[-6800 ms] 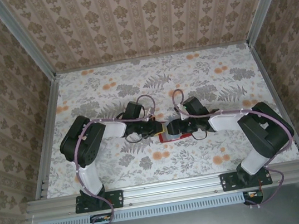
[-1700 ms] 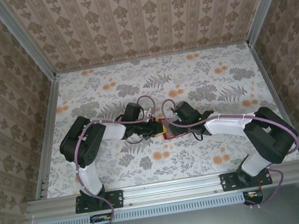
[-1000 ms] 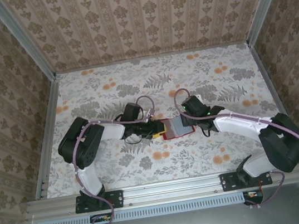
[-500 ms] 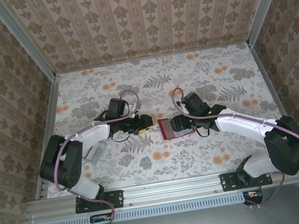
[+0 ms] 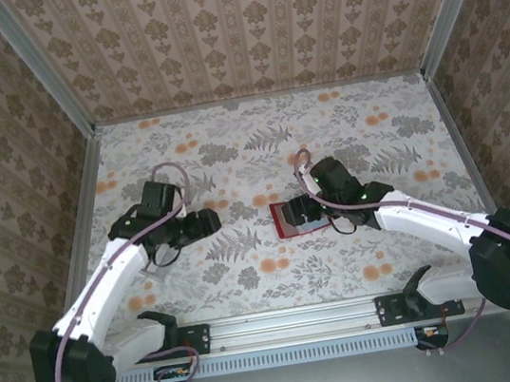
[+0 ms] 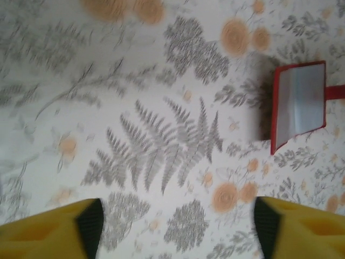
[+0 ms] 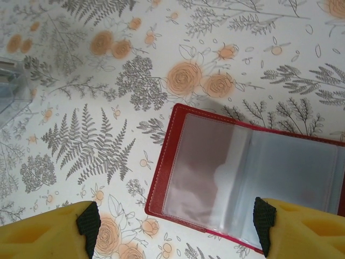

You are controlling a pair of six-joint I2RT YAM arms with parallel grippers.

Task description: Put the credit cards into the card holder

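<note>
Two grippers are seen with jaws spread wide, nothing grasped: left gripper (image 6: 178,222), right gripper (image 7: 177,224). The card holder (image 7: 237,172) is laid open, pockets up, near the middle of the table (image 5: 350,119). The right gripper is positioned over it; the left gripper is placed well apart, toward the left edge.

Wide free strip of table (image 5: 245,250) between left gripper (image 5: 208,223) and card holder (image 5: 281,219). Right gripper (image 5: 300,211) hangs over holder's right part, blocking that side. Far half of table unobstructed
</note>
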